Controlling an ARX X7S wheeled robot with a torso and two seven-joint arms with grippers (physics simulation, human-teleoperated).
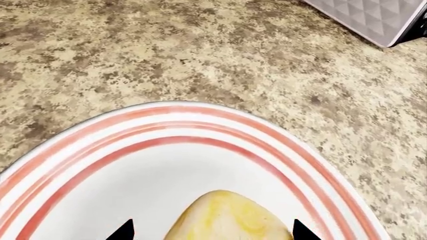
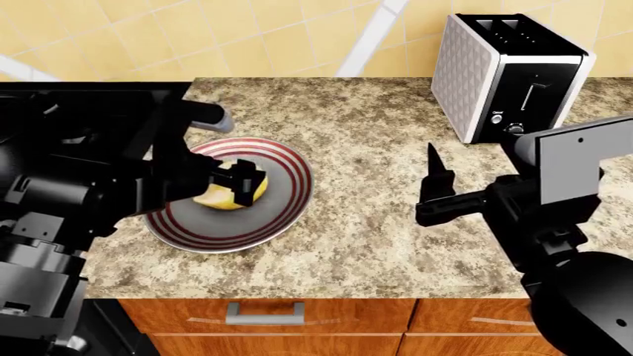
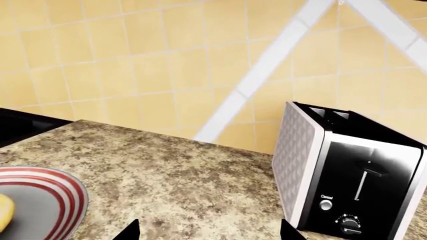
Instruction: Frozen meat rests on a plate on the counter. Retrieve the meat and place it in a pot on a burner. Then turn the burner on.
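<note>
Glossy black blocky arms (image 2: 89, 185); right forearm (image 2: 579, 159) grey-panelled; pointed black jaws; base perhaps rounded.

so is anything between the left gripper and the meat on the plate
Nothing visible is. In the left wrist view the left gripper's fingertips flank the meat on the plate with no object between. The head view shows the same at the meat. Whether the fingers touch it cannot be told.

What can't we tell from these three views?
- Pot and burner: outside every view.
- Left gripper contact on the meat: head view blocked by the arm; left wrist frame edge crops the fingers.
- Right gripper: fingers cropped in its wrist view, overlapping in the head view.
</note>
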